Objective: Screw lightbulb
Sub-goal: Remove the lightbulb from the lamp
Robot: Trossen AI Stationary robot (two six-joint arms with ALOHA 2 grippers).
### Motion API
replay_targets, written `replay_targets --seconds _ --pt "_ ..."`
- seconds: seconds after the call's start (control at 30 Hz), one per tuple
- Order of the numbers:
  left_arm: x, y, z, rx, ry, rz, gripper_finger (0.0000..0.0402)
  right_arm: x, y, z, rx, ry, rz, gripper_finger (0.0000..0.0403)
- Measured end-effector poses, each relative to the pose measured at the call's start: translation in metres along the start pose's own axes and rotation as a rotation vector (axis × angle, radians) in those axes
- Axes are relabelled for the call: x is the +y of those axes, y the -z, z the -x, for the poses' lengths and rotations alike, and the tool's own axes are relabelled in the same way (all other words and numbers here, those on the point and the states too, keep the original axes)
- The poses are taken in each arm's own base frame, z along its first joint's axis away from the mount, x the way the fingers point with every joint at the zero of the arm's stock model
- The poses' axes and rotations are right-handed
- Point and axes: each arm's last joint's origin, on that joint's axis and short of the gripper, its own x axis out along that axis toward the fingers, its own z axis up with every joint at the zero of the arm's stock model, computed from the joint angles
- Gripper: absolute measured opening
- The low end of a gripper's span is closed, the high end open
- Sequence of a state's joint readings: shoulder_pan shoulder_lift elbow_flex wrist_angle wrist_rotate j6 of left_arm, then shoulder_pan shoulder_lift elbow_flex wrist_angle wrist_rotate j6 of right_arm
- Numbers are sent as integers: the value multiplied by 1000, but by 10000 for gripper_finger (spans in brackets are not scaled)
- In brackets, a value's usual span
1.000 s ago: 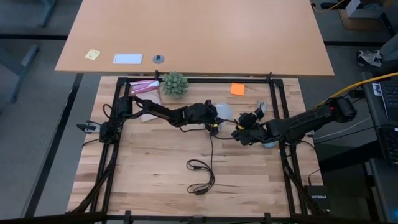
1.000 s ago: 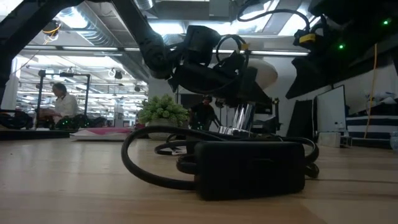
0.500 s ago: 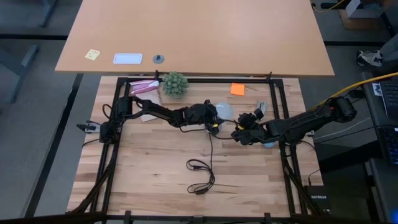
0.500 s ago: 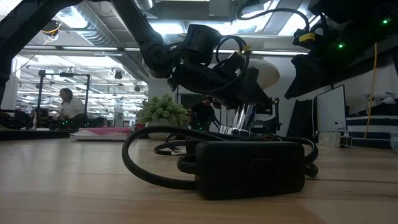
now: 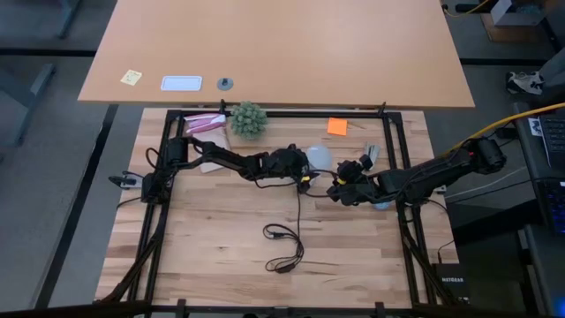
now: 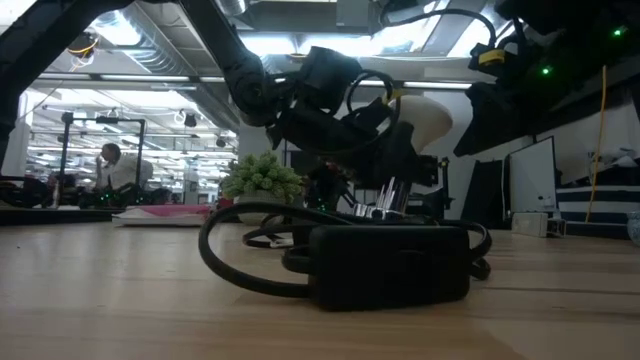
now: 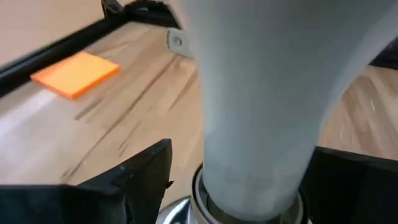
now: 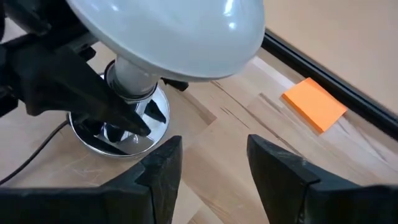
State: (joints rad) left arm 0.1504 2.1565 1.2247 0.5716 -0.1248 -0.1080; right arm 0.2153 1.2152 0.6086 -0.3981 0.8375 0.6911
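You see the bulb [image 5: 318,157] near the middle of the table [image 5: 221,238], standing with its narrow end down in the shiny socket [image 8: 121,124]. It leans a bit in the low view. Your left gripper [image 5: 305,168] sits at the bulb's neck with its fingers [image 7: 134,171] spread wide, one on each side, not squeezing it. Your right gripper [image 5: 338,190] waits just beside the bulb, fingers [image 8: 161,165] apart and holding nothing. A black cord [image 5: 287,238] runs from the socket. An orange pad [image 5: 336,126] and a small plant [image 5: 248,117] lie at the far edge.
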Motion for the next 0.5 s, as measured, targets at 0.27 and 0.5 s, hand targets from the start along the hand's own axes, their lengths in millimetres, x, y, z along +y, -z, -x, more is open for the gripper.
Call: replay_targets --seconds 0.27,0.5 --pt "-6 2 1 8 13 16 281 0 0 0 3 -4 18 188" --pt "-11 2 1 11 24 6 281 0 0 0 11 -14 16 188"
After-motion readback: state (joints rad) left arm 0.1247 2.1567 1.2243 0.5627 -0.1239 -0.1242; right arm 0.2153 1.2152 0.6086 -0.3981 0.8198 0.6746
